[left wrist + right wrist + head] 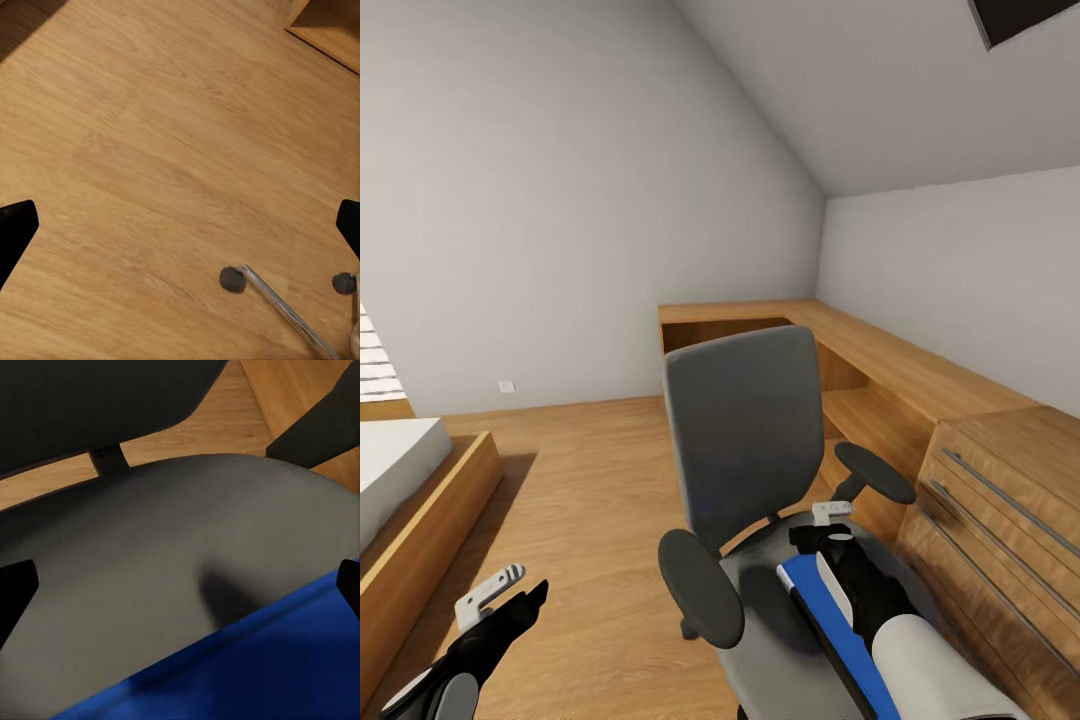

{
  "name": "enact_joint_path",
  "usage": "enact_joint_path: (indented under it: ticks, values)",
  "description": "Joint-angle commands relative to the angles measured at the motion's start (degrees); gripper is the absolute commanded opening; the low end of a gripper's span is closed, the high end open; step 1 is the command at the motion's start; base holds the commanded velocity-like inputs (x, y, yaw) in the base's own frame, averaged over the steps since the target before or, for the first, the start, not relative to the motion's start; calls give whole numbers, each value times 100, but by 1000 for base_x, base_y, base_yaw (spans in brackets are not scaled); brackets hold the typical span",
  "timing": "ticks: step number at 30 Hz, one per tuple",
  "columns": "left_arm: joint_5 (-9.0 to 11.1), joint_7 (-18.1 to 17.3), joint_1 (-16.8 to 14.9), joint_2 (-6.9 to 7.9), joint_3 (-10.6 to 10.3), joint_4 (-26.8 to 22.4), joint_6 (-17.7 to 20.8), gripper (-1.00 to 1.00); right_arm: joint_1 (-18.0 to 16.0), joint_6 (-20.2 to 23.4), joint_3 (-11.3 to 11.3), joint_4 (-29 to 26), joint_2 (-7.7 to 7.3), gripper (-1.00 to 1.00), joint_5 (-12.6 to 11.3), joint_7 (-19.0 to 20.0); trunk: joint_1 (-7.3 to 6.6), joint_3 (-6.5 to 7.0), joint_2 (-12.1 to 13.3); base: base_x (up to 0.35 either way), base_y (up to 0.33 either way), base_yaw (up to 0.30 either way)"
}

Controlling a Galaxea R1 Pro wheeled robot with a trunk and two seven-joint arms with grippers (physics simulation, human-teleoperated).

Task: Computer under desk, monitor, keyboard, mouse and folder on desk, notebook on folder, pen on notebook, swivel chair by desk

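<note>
The right arm reaches forward from 5 o'clock in the head view, its white forearm low over the swivel chair [745,440], with the right gripper [830,528] hovering above the seat and its fingers spread wide, holding nothing. The folder [838,625] lies flat on the grey seat, partly under that arm, its blue face showing beside the sleeve. The left arm hangs lower at 7 o'clock, the left gripper [510,592] pointing down over the wood floor [590,480], jaws likewise apart and empty. The right wrist view brings in what the head view cannot: the two dark fingertips [16,589] far apart at either edge, the seat cushion between them, and the folder's blue corner (a soft shadow falls on the cushion just beside it). The left wrist view shows bare floorboards and the chair's chrome base with castors [232,278]. A light wood chest [1000,520] stands at 3 o'clock, close beside the chair.
</note>
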Motion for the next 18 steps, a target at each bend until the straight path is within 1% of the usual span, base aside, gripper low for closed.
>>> enact_joint_path:
  ticks: [1, 5, 14, 16, 18]
  values:
    - [61, 41, -4, -3, 3, -9, 25, 100, -2, 46, 23, -9, -2, 100, 22, -26, 21, -24, -43, 0, 0, 0]
    - [61, 41, -4, -4, -1, -9, 25, 100, -2, 50, 24, -9, -3, 100, 23, -26, 109, -96, -203, 0, 0, 0]
    - [65, 41, -4, -4, 3, -9, 25, 100, -2, 50, 19, -9, -3, 100, 23, -26, 109, -96, -203, 0, 0, 0]
    - [62, 41, -4, -4, 3, -9, 26, 100, -2, 50, 20, -9, -3, 100, 23, -26, 153, -132, -284, 0, 0, 0]
    - [65, 41, -4, -4, 3, -9, 22, 100, -2, 52, 16, -9, -3, 100, 23, -26, 153, -132, -284, 0, 0, 0]
